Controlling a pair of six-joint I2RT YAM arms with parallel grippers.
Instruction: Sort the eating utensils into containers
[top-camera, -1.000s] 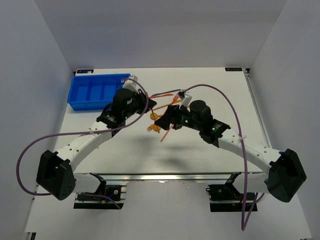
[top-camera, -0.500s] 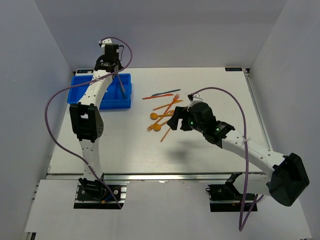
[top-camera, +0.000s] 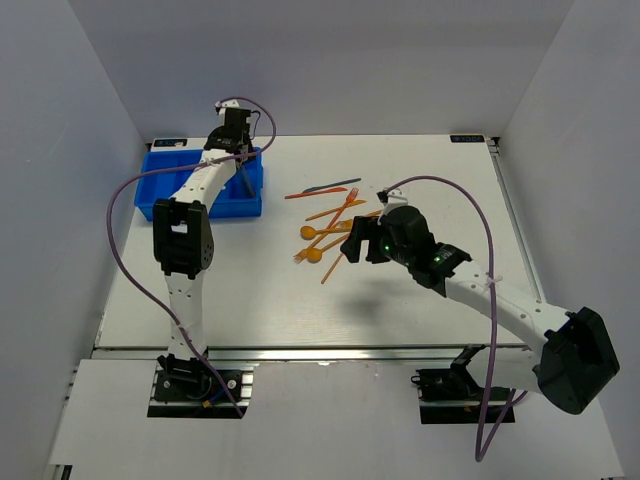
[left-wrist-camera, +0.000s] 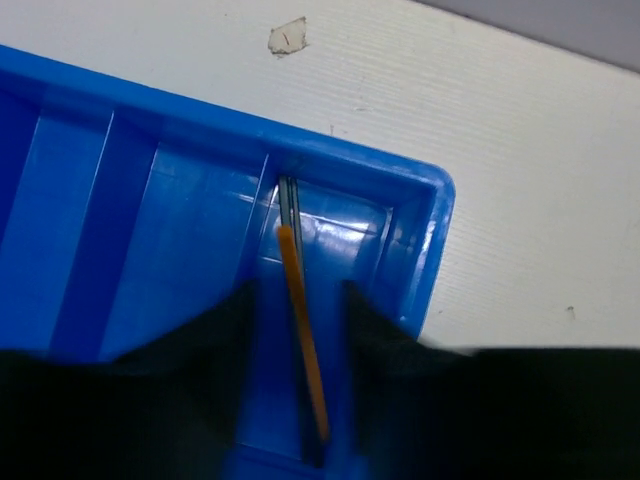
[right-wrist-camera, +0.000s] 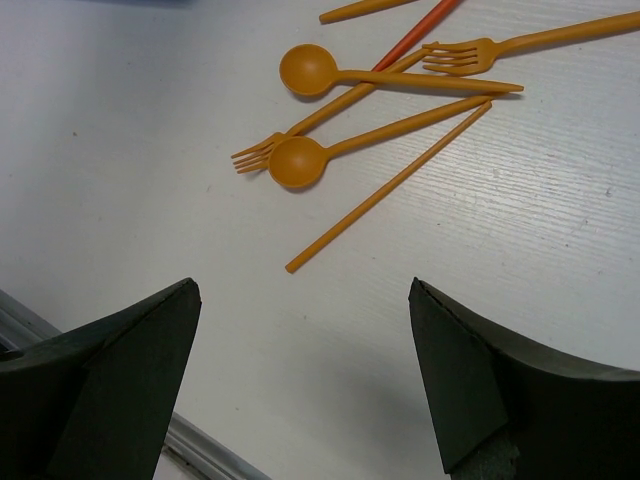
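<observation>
Your left arm has swung from the pile over to the tray. The orange stick is in its right-end compartment, over a dark grey stick, with the left end effector released around it. The neighbouring compartments look bare. Most of the job is left, I'd judge: the other utensils wait mid-desk, near the right end effector, which is spread wide and empty.

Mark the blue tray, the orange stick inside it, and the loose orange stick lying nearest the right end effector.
blue tray (left-wrist-camera: 200, 122), left wrist view, far rim.
orange stick inside the tray (left-wrist-camera: 303, 335), left wrist view, mid-shaft.
loose orange stick (right-wrist-camera: 390, 186), right wrist view, mid-shaft.
</observation>
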